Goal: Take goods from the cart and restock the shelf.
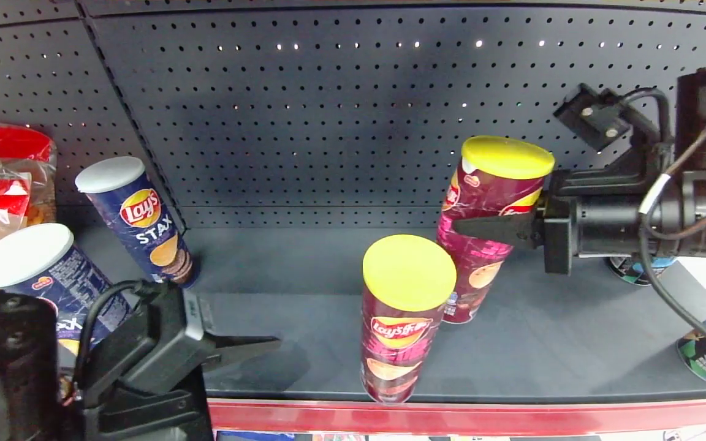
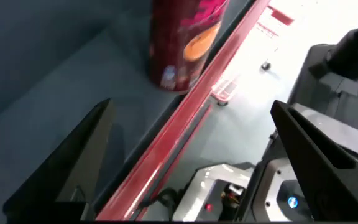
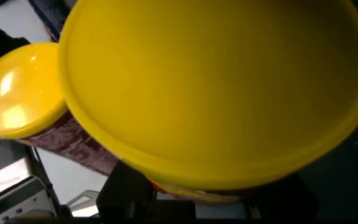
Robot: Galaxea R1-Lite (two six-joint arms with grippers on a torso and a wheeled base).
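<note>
Shelf [image 1: 304,288]: dark board across mid-frame, red front edge.
Right gripper [image 1: 494,223]: centre right, fingers clamped on maroon can [image 1: 488,184] (yellow lid) above the shelf.
Second maroon can [image 1: 402,318]: lower centre, upright, just beside it.
Left gripper [image 1: 255,348]: lower left, fingers spread, grasping nothing.

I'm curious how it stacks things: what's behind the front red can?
A second red can, tilted, held in the right gripper; farther back, the pegboard wall. The front can covers part of its lower side.
</note>
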